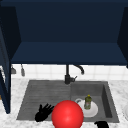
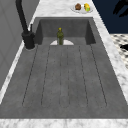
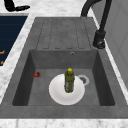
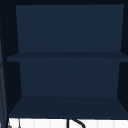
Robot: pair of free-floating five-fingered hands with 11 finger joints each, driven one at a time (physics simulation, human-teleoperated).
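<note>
- Red ball [image 1: 67, 114], smooth and probably light, hangs before the sink [image 1: 37, 90]; a wide cupping hold suits it.
- Left hand [image 1: 43, 112], fingers spread, just left of it.
- Right hand [image 1: 102, 124] at the sink's front right; its fingers I cannot tell.
- Green bottle [image 1: 87, 102] upright on a white plate [image 1: 93, 111] in the sink's basin.

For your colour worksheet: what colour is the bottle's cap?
Yellow; the bottle shows it best in the right side view.
</note>
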